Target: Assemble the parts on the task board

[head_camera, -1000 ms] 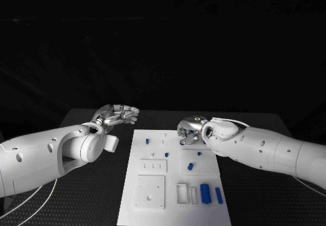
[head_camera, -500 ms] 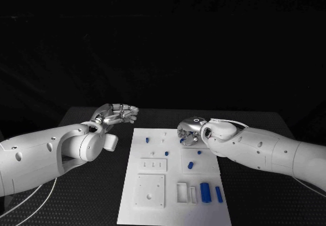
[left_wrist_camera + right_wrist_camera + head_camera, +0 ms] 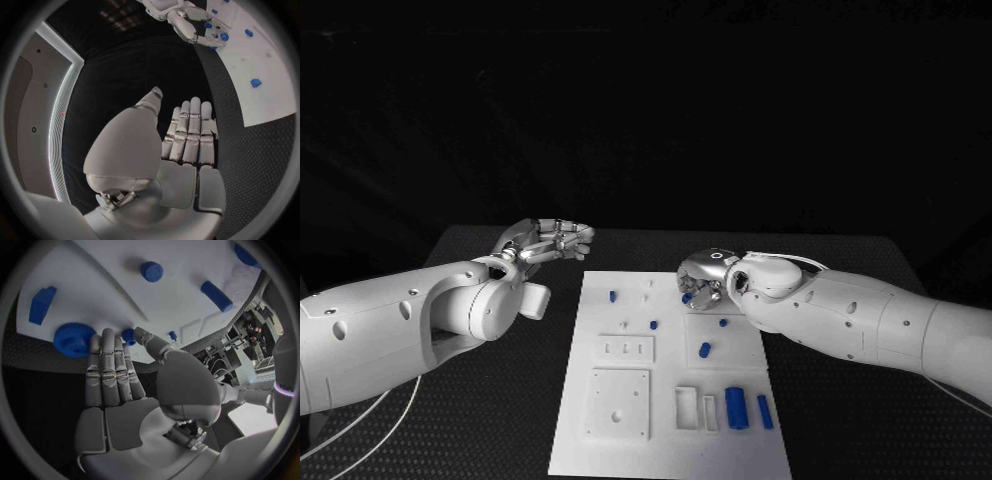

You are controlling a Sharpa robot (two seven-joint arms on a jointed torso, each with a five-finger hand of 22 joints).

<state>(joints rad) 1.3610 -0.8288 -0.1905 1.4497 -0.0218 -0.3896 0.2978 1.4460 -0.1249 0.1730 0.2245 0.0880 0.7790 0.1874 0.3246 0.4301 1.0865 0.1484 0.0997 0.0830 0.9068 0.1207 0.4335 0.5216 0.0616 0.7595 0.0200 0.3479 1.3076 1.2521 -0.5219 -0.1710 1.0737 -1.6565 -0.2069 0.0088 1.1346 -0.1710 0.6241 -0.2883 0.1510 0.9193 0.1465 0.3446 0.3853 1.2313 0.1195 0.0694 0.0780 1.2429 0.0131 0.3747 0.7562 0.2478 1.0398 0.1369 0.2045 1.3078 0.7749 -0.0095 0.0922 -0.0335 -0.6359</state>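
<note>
While the black tabletop (image 3: pixel 473 420) stretched under everything, the white task board (image 3: pixel 668 400) lay in its middle, running lengthwise away from the robot. Over the board's far right corner hung the right hand (image 3: pixel 705 279), fingers straight and close together, reaching down to the board; in the right wrist view its fingertips (image 3: pixel 107 337) sat just beside a round, ribbed blue part (image 3: pixel 74 339) and a smaller blue part (image 3: pixel 129 335), and whether it pinched either one could not be told. Off the board's far left corner, above bare tabletop, the left hand (image 3: pixel 548 242) was held flat with its fingers side by side and nothing in it, well apart from the parts. On the board's near right lay two blue cylinders (image 3: pixel 736 409) on their sides, the thicker beside the thinner. Farther up lay a short blue peg (image 3: pixel 705 351), then small blue studs (image 3: pixel 613 297) scattered toward the far end.
</note>
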